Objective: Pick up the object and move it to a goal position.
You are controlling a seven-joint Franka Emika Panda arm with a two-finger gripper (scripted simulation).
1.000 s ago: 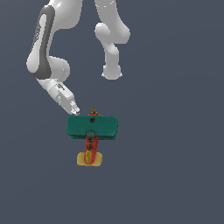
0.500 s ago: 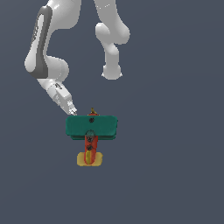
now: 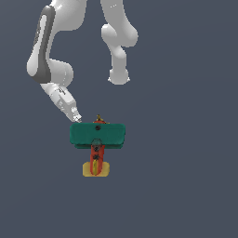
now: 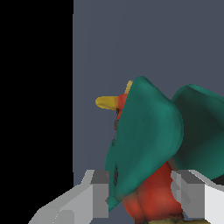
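Scene: flat dark grey-blue floor (image 3: 186,186), one white Franka arm (image 3: 46,56), one toy.

Object: small toy airplane (image 3: 97,135) lying flat on the floor; wide teal-green wing (image 3: 97,134) with rounded corners, red fuselage (image 3: 96,155) with dark screws, yellow tail (image 3: 95,169), small yellow nose tip (image 3: 98,118).

Pincer: gripper (image 3: 76,119) sits at the wing's corner on the exterior view's left, angled down from the forearm; fingertips look right at the wing edge there (contact too small to confirm in that view).

Pincer state: spread, both fingers apart with part of the plane between them in the wrist view; fingers pressed against it from both sides.

Fingers: grey fingers (image 4: 99,194) flank the toy, one next to the teal wing edge, the other next to the red body; no gap shows on either side.

Plane relative to pincer: wing and red belly fill the space between and just beyond the fingertips; yellow tip and red body poke out farther ahead of the pincer.

Wrist view extra: black band (image 4: 35,109) along one side, nothing readable in it.

Arm: elbow high, forearm slanting down toward the toy.
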